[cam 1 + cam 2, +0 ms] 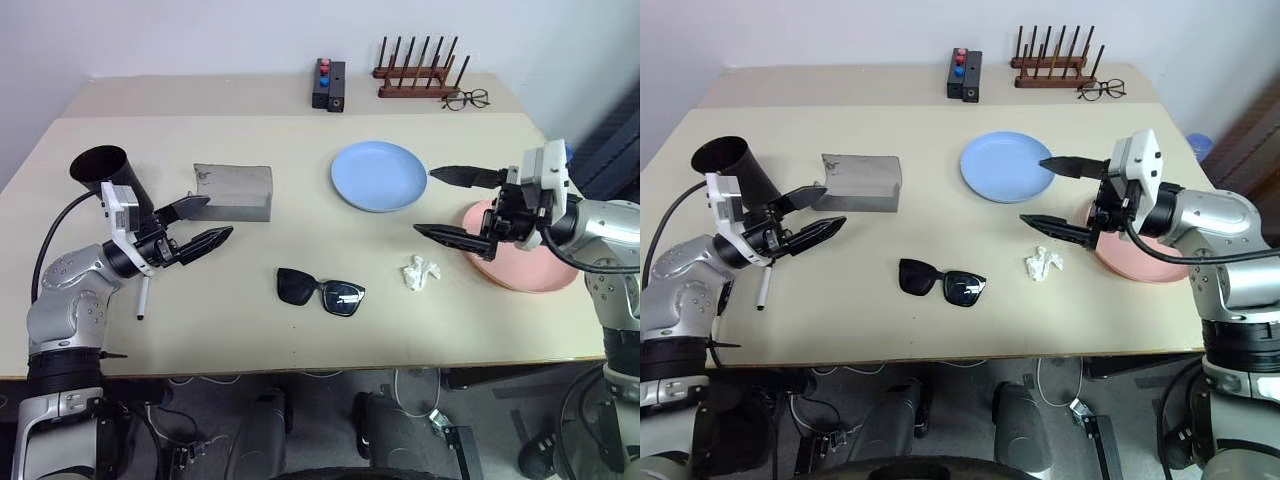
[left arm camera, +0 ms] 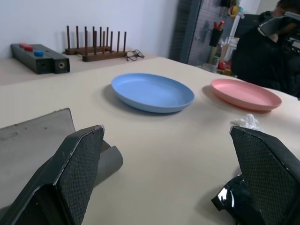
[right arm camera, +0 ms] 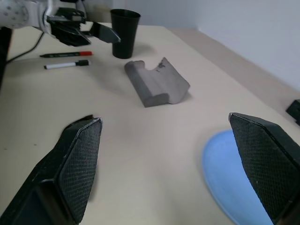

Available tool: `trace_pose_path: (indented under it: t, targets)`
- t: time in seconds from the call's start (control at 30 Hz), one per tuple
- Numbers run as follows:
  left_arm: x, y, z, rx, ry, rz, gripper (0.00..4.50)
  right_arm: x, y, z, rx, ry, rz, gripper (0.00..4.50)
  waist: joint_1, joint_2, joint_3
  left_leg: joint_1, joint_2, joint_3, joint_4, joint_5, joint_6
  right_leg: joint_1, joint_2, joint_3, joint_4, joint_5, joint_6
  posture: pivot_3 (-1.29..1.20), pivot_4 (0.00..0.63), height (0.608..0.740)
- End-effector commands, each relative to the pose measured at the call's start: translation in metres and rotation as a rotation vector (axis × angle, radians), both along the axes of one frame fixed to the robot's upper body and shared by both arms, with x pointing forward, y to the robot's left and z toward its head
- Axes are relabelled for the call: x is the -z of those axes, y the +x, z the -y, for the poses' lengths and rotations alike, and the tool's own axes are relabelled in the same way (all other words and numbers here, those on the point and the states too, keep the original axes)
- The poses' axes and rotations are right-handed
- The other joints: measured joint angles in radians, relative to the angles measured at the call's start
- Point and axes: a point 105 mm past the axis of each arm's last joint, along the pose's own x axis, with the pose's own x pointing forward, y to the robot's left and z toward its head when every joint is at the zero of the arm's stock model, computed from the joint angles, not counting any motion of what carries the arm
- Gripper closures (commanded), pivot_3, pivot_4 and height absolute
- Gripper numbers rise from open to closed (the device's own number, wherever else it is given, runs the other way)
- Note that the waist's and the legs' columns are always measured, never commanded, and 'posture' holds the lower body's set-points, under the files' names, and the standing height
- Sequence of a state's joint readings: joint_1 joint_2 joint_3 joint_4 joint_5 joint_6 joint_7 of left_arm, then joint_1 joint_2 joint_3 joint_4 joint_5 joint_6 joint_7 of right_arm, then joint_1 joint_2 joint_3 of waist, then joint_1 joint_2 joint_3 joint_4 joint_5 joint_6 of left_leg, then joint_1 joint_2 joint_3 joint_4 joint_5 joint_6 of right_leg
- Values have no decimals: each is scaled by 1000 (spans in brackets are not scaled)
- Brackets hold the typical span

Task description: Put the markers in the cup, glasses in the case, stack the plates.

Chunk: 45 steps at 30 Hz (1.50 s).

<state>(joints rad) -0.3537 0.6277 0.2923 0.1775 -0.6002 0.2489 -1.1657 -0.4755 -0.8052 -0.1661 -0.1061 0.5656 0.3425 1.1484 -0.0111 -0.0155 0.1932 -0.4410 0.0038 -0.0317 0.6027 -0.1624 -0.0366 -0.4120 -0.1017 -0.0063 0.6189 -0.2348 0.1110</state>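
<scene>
Black end effectors (image 1: 203, 228) (image 1: 442, 203) (both agape) level

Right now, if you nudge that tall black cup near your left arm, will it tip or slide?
Probably tip: the cup stands upright, tall for its narrow, tapering base. It looks empty, since both markers lie on the table beside it, so likely light. Its matte wall should give the fingers decent grip.

Wooden rack (image 1: 418, 72) – spectacles (image 1: 466, 99) beside it
</scene>
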Motion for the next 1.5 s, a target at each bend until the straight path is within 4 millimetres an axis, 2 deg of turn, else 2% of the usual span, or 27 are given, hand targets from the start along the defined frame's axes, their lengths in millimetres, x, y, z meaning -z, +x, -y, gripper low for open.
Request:
trace_pose_path:
  t: [0.03,0.13,0.27,0.43,0.53,0.6,0.67,0.73,0.83,0.9,0.97,1.03,1.13,1.3,1.4,1.5]
  targets:
    - [-7,-3,-5,-26,23,43,0,-9,0,-3,-21,-10,48,97,0,0,0,0,0,0,0,0,0,0,0,0,0,0,0,0,150,740]
    - [-3,1,-7,-65,8,-10,0,-10,3,-7,-28,-7,58,97,-1,0,0,0,0,0,0,0,0,0,0,0,0,0,0,0,150,740]
    - [-8,2,-8,-61,22,-32,0,-10,7,-7,-26,-1,70,97,0,0,0,0,0,0,0,0,0,0,0,0,0,0,0,0,150,740]
    - [-17,-1,-25,-108,28,-48,0,-6,12,-19,-42,30,88,97,-1,0,0,0,0,0,1,0,0,0,0,0,0,0,0,0,150,740]
    - [-19,-6,-43,-147,48,-67,0,-7,15,-34,-49,47,103,97,-5,0,0,0,1,0,0,0,0,-1,1,0,1,0,0,0,150,740]
    - [-20,-9,-51,-196,68,-86,0,-4,17,-36,-59,70,91,97,-8,0,0,0,1,0,0,0,0,-1,1,0,1,0,0,0,150,740]
    - [-22,-12,-62,-243,65,-107,0,1,17,-47,-80,90,94,97,-5,0,0,0,2,0,0,0,0,-1,2,0,1,0,0,0,150,740]
    - [-25,-14,-79,-306,77,-118,0,4,18,-66,-95,107,101,97,-5,0,0,0,3,0,0,0,0,-1,2,0,1,0,-1,0,150,740]
    - [-30,-18,-84,-323,78,-132,0,5,16,-87,-121,161,89,97,-3,0,0,0,4,0,0,0,0,-2,4,0,1,1,-2,0,150,740]
    - [-33,-19,-88,-350,92,-140,0,17,12,-100,-140,142,87,97,-2,0,0,0,4,1,0,0,0,-2,4,0,1,1,-2,0,150,740]
    - [-28,-21,-95,-397,124,-186,0,22,14,-105,-127,148,74,97,-3,0,0,0,4,1,0,0,-1,-2,4,0,1,1,-2,0,150,740]
    - [-26,-26,-103,-438,126,-243,0,23,17,-102,-98,150,64,97,-4,0,0,0,5,1,0,0,-1,-3,4,0,1,1,-2,0,150,740]
    - [-29,-34,-123,-533,130,-301,0,22,16,-103,-89,149,53,97,-5,0,0,-1,5,1,-1,0,-1,-4,4,0,1,2,-3,0,150,740]
    - [-26,-46,-154,-711,162,-406,0,18,8,-121,-104,169,29,97,-5,0,0,-1,7,3,-4,0,-1,-7,5,1,1,2,-4,0,150,740]
    - [-21,-52,-159,-751,199,-468,0,24,8,-127,-94,156,8,97,-7,0,0,-1,7,4,-5,0,-1,-8,5,2,1,2,-4,0,150,740]
    - [-5,-64,-167,-825,323,-664,0,31,9,-130,-85,141,-5,97,-6,-2,-1,-2,8,5,-6,0,-1,-10,5,2,1,2,-4,0,150,740]
